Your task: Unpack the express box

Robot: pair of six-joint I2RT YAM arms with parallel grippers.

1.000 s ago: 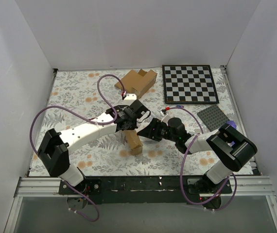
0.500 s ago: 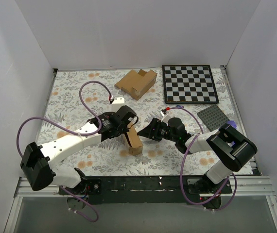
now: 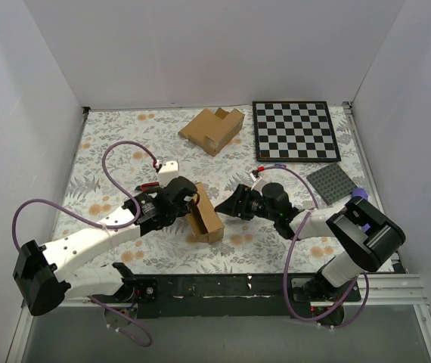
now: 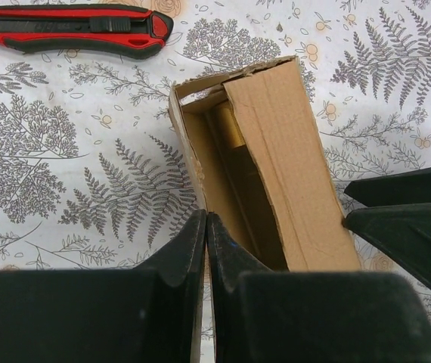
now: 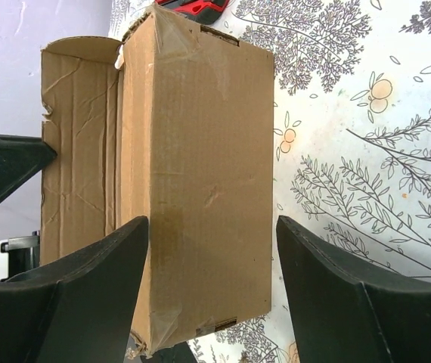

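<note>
Left wrist view: opened box (image 4: 276,151) on the fern-print worktop (image 4: 64,151) — left jaws pressed together at its edge, right jaws apart, flanking it.

The knife (image 4: 72,30) runs off the left wrist view's top left corner. A flap (image 4: 283,166) hides most of a yellowish thing (image 4: 234,132) inside the box (image 4: 189,140); its kind is unclear.
</note>
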